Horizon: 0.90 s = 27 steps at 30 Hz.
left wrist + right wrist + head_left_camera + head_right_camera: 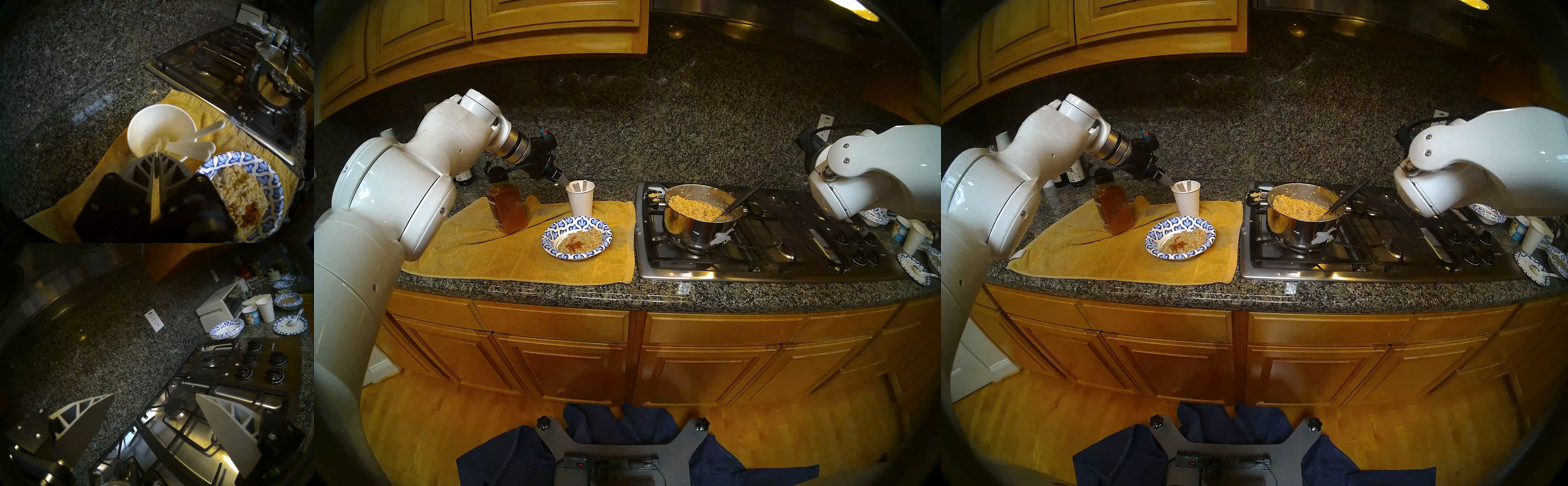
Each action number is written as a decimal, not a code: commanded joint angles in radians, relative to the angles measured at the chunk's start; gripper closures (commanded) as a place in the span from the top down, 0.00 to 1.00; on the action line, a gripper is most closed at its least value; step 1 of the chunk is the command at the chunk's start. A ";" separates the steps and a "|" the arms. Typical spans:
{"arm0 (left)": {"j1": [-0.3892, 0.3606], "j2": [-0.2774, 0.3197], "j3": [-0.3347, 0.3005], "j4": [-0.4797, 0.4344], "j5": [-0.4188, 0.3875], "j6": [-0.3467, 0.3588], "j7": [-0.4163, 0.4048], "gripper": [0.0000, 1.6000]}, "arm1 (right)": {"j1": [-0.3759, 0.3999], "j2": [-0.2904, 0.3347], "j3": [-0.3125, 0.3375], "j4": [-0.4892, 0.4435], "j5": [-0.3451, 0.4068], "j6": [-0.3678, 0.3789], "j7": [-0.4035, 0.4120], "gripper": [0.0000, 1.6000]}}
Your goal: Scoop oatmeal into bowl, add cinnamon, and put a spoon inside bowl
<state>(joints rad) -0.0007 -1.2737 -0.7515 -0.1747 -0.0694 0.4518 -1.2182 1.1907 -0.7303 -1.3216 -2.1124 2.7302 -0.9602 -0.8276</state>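
The blue-and-white bowl (559, 228) sits on a yellow towel (504, 258) and holds oatmeal (585, 237) with a brown cinnamon patch on top; it also shows in the left wrist view (265, 168). The cinnamon jar (505, 207) stands upright on the towel, left of the bowl. White plastic spoons (192, 147) lean in a white paper cup (144, 129) behind the bowl. My left gripper (157, 153) is at the cup's near rim, shut, with a thin white spoon edge between its tips. My right gripper (155, 394) is open and empty above the stove.
A steel pot (694, 230) of oatmeal with a black-handled serving spoon (746, 197) stands on the stove (755, 268). Other patterned bowls (226, 328), cups (265, 310) and a plate (288, 327) crowd the counter at the far right. Dark bottles (1071, 174) stand at the back left.
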 commanded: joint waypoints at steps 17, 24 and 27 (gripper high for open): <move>-0.069 -0.011 -0.006 -0.012 -0.001 -0.010 -0.028 0.00 | 0.026 0.000 0.021 0.009 -0.025 0.000 -0.002 1.00; -0.099 -0.011 -0.004 -0.021 0.002 -0.010 -0.050 0.00 | 0.026 0.000 0.021 0.009 -0.025 0.000 -0.002 1.00; -0.110 -0.011 -0.002 -0.025 0.006 -0.012 -0.060 0.00 | 0.026 0.000 0.021 0.009 -0.025 0.000 -0.002 1.00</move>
<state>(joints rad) -0.0189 -1.2813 -0.7511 -0.1756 -0.0660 0.4395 -1.2593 1.1906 -0.7285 -1.3212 -2.1128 2.7262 -0.9602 -0.8301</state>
